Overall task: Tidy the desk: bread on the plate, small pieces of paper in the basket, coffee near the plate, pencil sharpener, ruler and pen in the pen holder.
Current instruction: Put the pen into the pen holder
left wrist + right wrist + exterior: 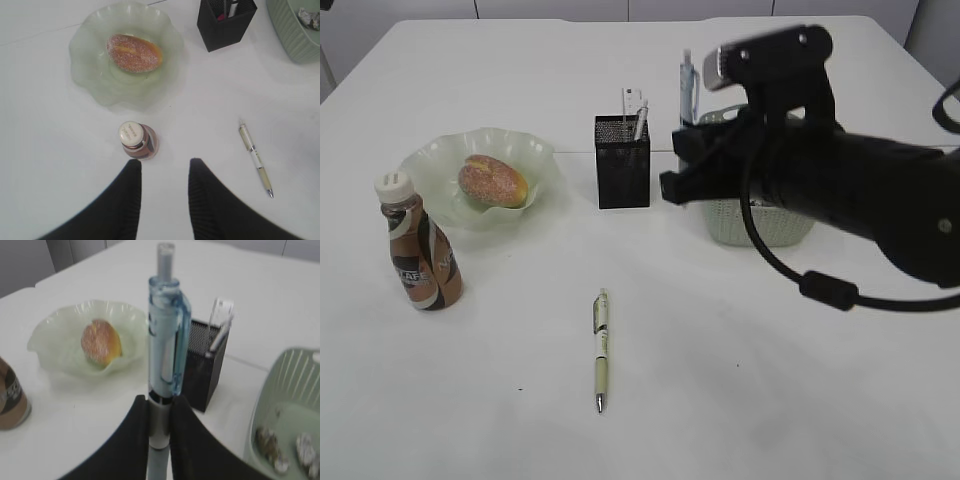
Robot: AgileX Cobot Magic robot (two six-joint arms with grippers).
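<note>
1 thin seam crosses white desk (770, 400).

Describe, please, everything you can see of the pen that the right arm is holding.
The blue pen is a clear pale-blue plastic click pen with a broad clip down its side, a push button on top and a dark band low on the barrel. It stands upright, gripped low on the barrel between the two fingers of the right tool, which touch nothing else. It is lifted off the desk, near the pen holder. Its tip is hidden.
</note>
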